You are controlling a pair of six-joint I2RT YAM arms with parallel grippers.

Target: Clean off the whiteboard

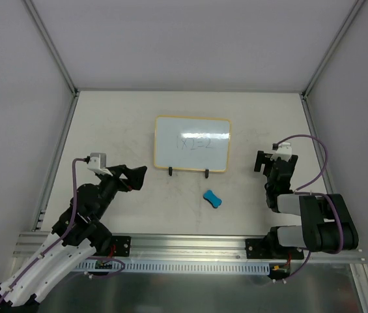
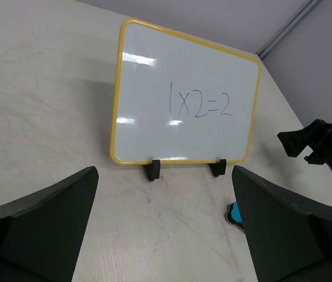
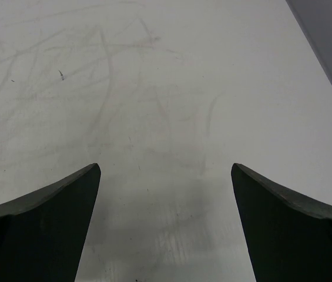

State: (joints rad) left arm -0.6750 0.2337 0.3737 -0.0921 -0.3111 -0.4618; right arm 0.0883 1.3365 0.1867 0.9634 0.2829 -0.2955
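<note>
The whiteboard [image 1: 191, 143] stands upright on two black feet in the middle of the table, with a yellow frame and "1x2=2" written on it; it also shows in the left wrist view [image 2: 183, 97]. A small blue eraser [image 1: 213, 199] lies flat in front of the board, to the right; its edge peeks out beside my left gripper's right finger [image 2: 234, 212]. My left gripper [image 1: 135, 176] is open and empty, left of the board's feet, facing the board [image 2: 164, 235]. My right gripper [image 1: 262, 162] is open and empty to the board's right, over bare table [image 3: 166, 229].
The table [image 1: 118, 117] is scuffed white, boxed in by grey walls with metal corner posts. An aluminium rail [image 1: 190, 246] runs along the near edge by the arm bases. My right arm shows in the left wrist view [image 2: 324, 147].
</note>
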